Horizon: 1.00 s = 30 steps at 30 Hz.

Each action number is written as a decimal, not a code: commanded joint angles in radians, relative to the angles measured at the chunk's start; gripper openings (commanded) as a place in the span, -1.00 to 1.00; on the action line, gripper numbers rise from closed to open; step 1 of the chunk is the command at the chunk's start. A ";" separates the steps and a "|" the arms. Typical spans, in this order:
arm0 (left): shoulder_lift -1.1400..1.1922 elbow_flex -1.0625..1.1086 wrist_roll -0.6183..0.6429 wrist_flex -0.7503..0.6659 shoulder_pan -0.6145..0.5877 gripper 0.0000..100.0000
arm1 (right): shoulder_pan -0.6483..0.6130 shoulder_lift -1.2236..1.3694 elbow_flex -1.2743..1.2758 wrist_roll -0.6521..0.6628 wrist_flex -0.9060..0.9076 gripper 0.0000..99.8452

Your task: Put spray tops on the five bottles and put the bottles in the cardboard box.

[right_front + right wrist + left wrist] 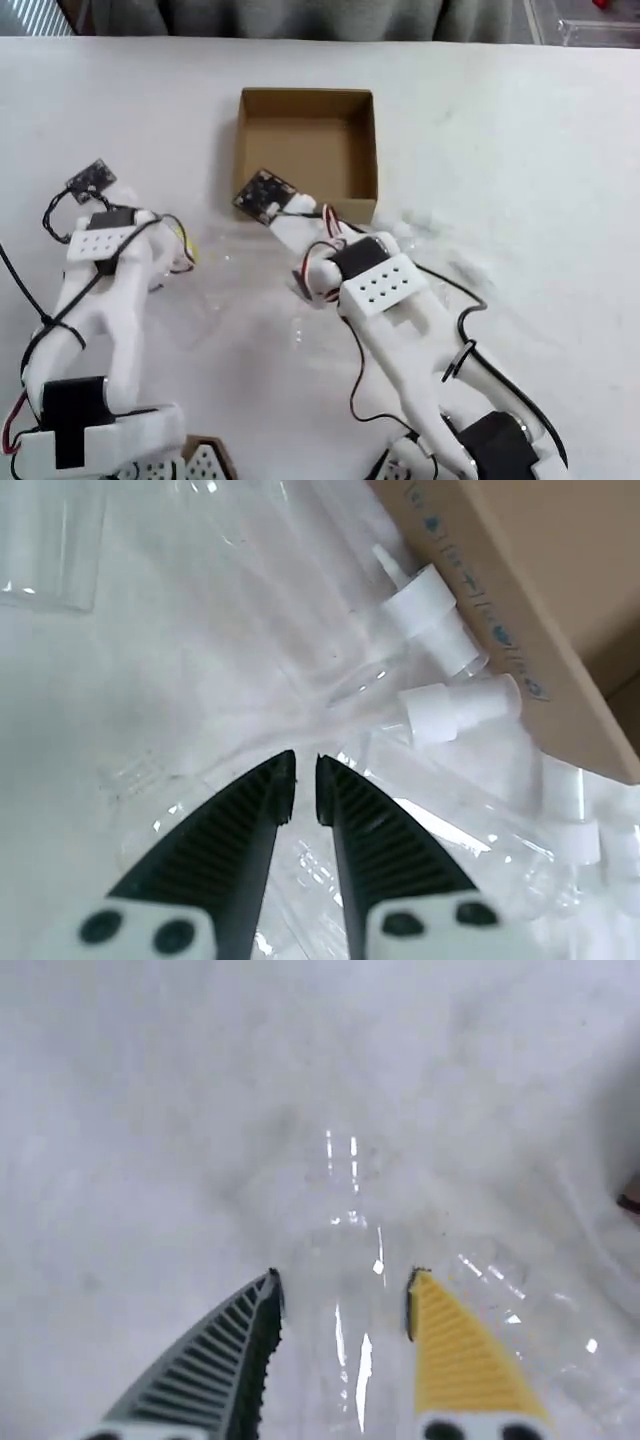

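Between my left gripper's (343, 1280) grey and yellow fingers lies a clear bottle (350, 1350) flat on the white table; the fingers stand apart on either side of it. My right gripper (303, 780) hovers low with its black fingers nearly together and nothing between them. Just beyond it, white spray tops (425, 600) (455, 705) lie among clear bottles (460, 845) against the outer wall of the cardboard box (520, 600). I cannot tell whether the tops are screwed on. The box (240, 150) shows bare cardboard inside.
The right arm's wrist (370, 275) sits just in front of the box's near wall, the left arm (105, 260) off to the left. More clear bottles (240, 295) lie faintly visible between the arms. A clear plastic container (590, 25) stands at the back right.
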 commanded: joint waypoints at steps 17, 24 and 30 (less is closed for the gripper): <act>-0.002 -0.040 -0.692 0.029 0.056 -0.58 | 0.038 -0.035 -0.006 0.009 -0.015 -0.96; 0.004 -0.068 -0.652 0.072 0.051 -0.50 | 0.045 -0.035 -0.008 0.009 -0.015 -0.96; 0.005 -0.077 -0.537 0.084 0.054 -0.50 | 0.045 -0.035 -0.006 0.009 -0.015 -0.96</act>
